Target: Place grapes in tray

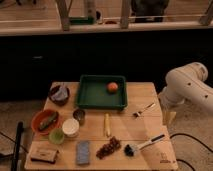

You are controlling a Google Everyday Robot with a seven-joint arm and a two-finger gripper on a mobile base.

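The grapes point(108, 148) lie as a dark bunch on the wooden tabletop point(145, 127), near its front edge and well apart from the tray point(90, 97). Just left of them is a blue-grey sponge point(83, 152), and to their right a brush point(142, 146) with a dark head and pale handle. Behind the grapes lies a thin yellow stick-shaped thing point(106, 125); what it is I cannot tell. The green tray stands at the back of the tabletop and holds one orange round fruit point(112, 87) in its right corner. A fork point(143, 109) lies to the right of the tray.

The white arm point(187, 87) comes in from the right and is cut off by the picture edge. The gripper point(169, 116) seems to hang low beside the right edge of the tabletop, apart from the grapes. It is hard to make out, and I cannot tell if the jaws are released or clenched.
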